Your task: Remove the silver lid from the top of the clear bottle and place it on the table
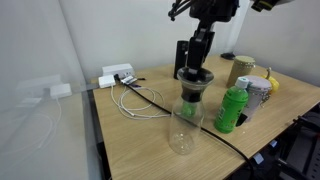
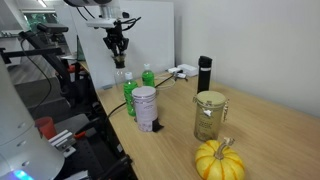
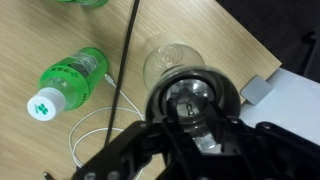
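The clear bottle stands upright on the table, with its dark collar at the neck. The silver lid sits in the collar on top of the bottle. My gripper is straight above the bottle, its fingers still partly open at the lid. In both exterior views the gripper touches the top of the bottle. The lid's underside is hidden.
A green bottle and a silvery-white can stand close beside the clear bottle. A glass jar, a slim black cylinder, white cables, a white adapter and a small pumpkin are also on the table.
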Robot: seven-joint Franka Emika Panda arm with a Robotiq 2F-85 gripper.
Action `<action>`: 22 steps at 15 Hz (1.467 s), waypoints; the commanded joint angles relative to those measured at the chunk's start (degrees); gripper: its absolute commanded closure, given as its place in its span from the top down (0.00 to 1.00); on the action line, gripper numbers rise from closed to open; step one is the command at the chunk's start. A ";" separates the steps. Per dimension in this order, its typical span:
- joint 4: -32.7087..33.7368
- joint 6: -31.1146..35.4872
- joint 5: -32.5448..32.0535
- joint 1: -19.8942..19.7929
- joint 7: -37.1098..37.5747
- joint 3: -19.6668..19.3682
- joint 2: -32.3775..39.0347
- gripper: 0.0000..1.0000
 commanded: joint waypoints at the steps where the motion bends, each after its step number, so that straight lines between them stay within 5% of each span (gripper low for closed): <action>1: 0.78 -0.02 0.23 -0.39 -1.15 0.12 0.76 0.07; 3: 0.91 -0.18 0.31 -0.40 -1.15 0.08 0.82 0.00; 22: 3.10 -1.22 -1.32 -1.37 0.39 -1.02 -1.07 0.01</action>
